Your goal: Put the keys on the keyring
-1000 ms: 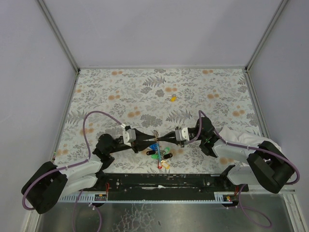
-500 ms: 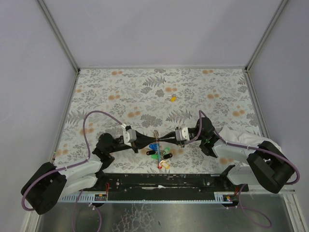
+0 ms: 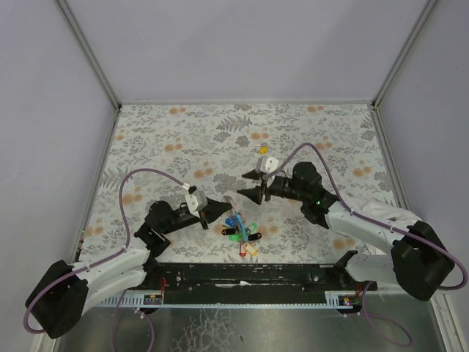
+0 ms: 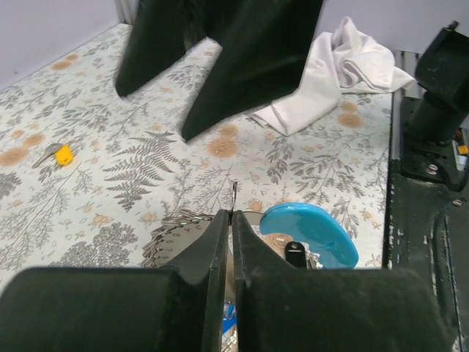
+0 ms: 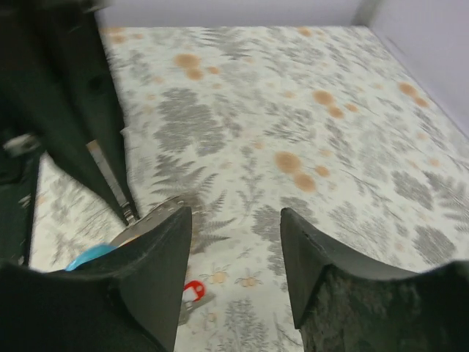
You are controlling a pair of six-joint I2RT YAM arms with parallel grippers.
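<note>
Left end effector clamps the keyring steady for you. Right end effector gapes, free for the yellow key.

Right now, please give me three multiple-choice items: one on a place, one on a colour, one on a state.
1. On the table, the loose yellow key lies: A at the near edge; B beyond the right gripper; C in the bunch.
2. The rounded piece is: A red; B blue; C white.
3. The right gripper is: A open; B shut on a key; C shut empty.
B, it lies alone, farther out; B, blue in the left wrist view; A, fingers apart, nothing between.
</note>
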